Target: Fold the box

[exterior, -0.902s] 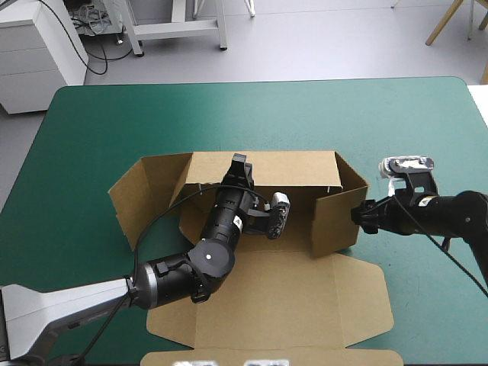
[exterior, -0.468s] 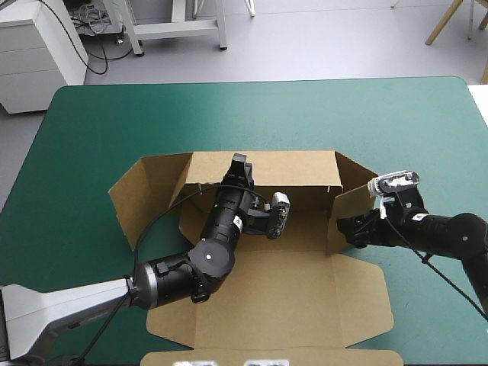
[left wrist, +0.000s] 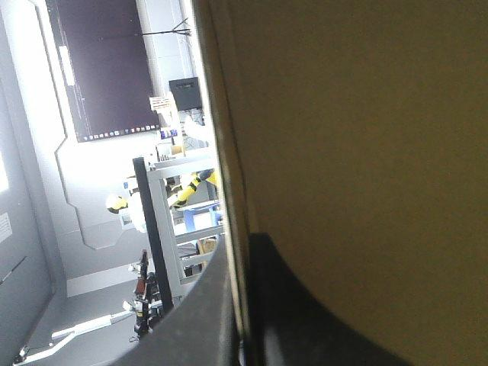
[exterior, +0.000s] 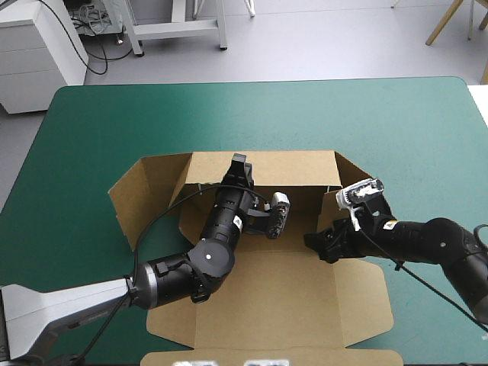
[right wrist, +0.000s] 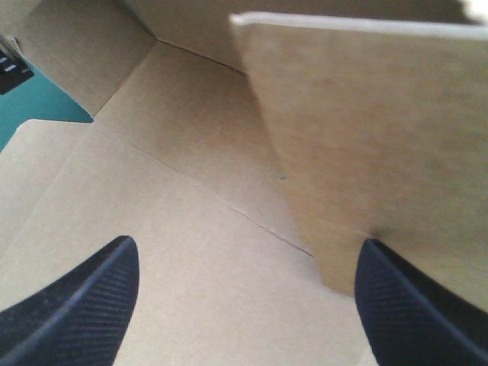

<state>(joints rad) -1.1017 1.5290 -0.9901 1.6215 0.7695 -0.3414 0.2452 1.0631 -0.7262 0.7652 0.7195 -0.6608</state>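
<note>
The teal-green table (exterior: 107,122) fills the frame. At its centre sits the brown box (exterior: 282,297): back wall upright, 2 side flaps raised, the right one swung inward, lid flat toward the bottom edge. The left tool (exterior: 240,168) pinches the back wall, nearly closed. The right tool (exterior: 322,245) gapes wide, empty, against the right flap.

The high camera looks down from six o'clock over the teal-green table cover (exterior: 91,130), the left wrist camera sits against the cut brown cardboard box (left wrist: 366,114) facing twelve, the right hovers close facing nine; all share the box.
</note>
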